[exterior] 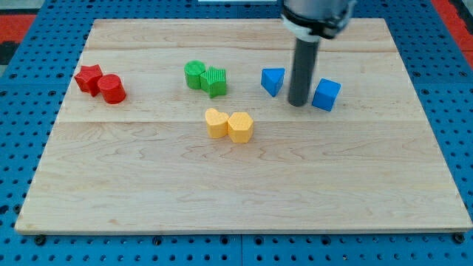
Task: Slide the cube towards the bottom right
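A blue cube [326,94] lies on the wooden board [244,185] at the view's upper right. My tip [298,103] rests on the board just left of the cube, close to its left side, with a thin gap or light contact that I cannot tell apart. A blue triangular block [273,80] lies just left of the rod [302,70]. The rod stands between the two blue blocks.
A green cylinder [195,74] and a green star-like block [214,81] touch near the top middle. Two yellow blocks [216,123] [240,127] touch at the centre. A red star-like block [89,77] and a red cylinder [112,89] touch at the upper left.
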Tool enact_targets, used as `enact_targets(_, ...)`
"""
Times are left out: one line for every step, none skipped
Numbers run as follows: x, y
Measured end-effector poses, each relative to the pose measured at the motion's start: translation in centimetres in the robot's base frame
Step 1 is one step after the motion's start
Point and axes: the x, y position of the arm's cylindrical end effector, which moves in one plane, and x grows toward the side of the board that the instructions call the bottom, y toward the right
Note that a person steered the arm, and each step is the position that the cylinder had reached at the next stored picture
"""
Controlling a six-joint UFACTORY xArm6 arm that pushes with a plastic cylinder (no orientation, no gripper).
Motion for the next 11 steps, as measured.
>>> enact_targets(-2.4,0.2)
enact_targets(-5.5,1.2)
enact_targets(-8.7,2.1)
enact_targets(-2.4,5.8)
enact_targets(3.9,6.9)
enact_targets(6.2,7.1)
enact_targets(10.8,7.9)
enact_targets(10.5,7.9)
enact_targets(9.9,4.2)
enact_targets(9.9,-5.6)
enact_targets(9.9,-8.5)
